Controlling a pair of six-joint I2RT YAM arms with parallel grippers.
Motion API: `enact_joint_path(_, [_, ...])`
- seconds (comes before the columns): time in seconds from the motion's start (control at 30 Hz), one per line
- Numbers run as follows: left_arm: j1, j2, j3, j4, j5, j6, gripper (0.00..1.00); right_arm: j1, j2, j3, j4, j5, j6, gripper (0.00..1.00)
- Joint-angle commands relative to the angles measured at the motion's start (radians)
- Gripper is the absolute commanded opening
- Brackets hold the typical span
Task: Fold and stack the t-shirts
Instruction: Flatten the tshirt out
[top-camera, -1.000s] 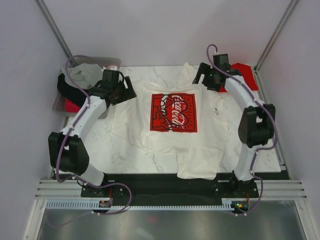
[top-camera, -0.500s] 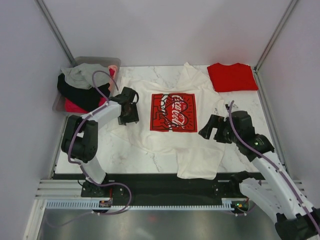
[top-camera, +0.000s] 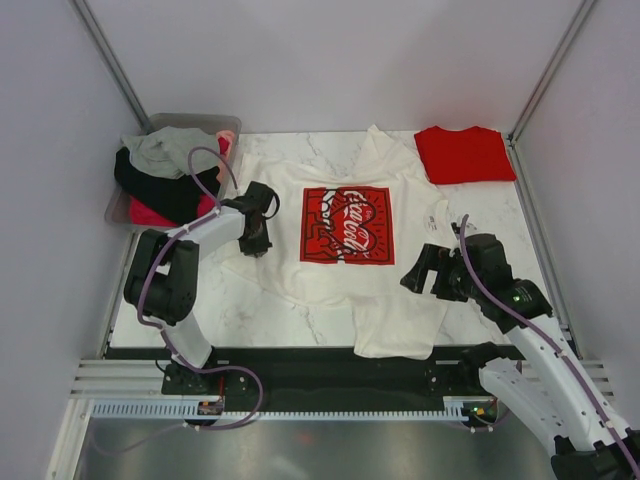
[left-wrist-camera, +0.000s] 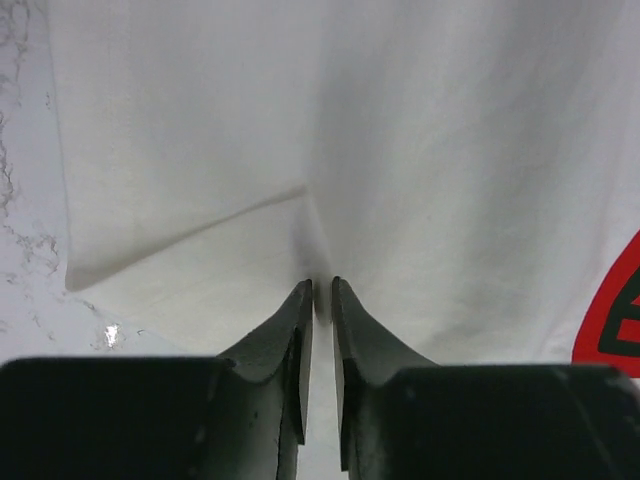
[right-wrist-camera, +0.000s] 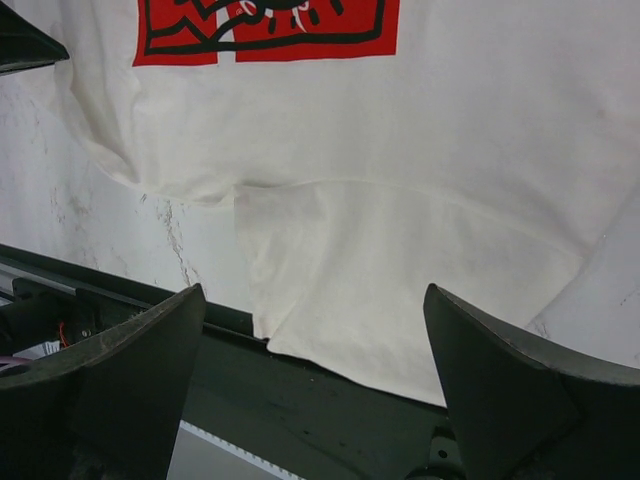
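Observation:
A cream-white t-shirt (top-camera: 345, 275) with a red chest print (top-camera: 347, 225) lies spread face up on the marble table, one sleeve reaching the black front rail. My left gripper (top-camera: 258, 240) is down at its left side, near the bottom hem. In the left wrist view the jaws (left-wrist-camera: 321, 290) are pinched together on a small ridge of white cloth (left-wrist-camera: 400, 150). My right gripper (top-camera: 425, 275) hovers wide open over the shirt's lower right part; the right wrist view shows its fingers (right-wrist-camera: 312, 295) apart above the sleeve (right-wrist-camera: 450, 130). A folded red t-shirt (top-camera: 463, 153) rests at the far right corner.
A grey bin (top-camera: 200, 120) at the far left holds a heap of grey, black and pink clothes (top-camera: 160, 175). The black base rail (top-camera: 300, 360) runs along the table's near edge. Frame posts stand at the two far corners.
My left gripper has closed on the white shirt's left side. The right arm has swung from the far right corner to the near right, uncovering the red t-shirt.

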Motion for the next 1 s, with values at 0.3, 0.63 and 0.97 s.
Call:
enact_joint_path(0.3, [-0.006,-0.3,-0.15,-0.054,-0.044,-0.133,0.02,0.0,-0.052,-0.051,-0.045,0.061,0.048,0.98])
enact_joint_path(0.63, [-0.006,-0.904,-0.531,-0.096,0.028,-0.438,0.02,0.005,-0.031,-0.131,-0.162,0.181,0.12,0.98])
enact_joint_path(0.97, [-0.003,-1.256,-0.76,-0.169,0.011,-0.695,0.18,0.063,0.006,-0.212,-0.078,0.127,0.217,0.98])
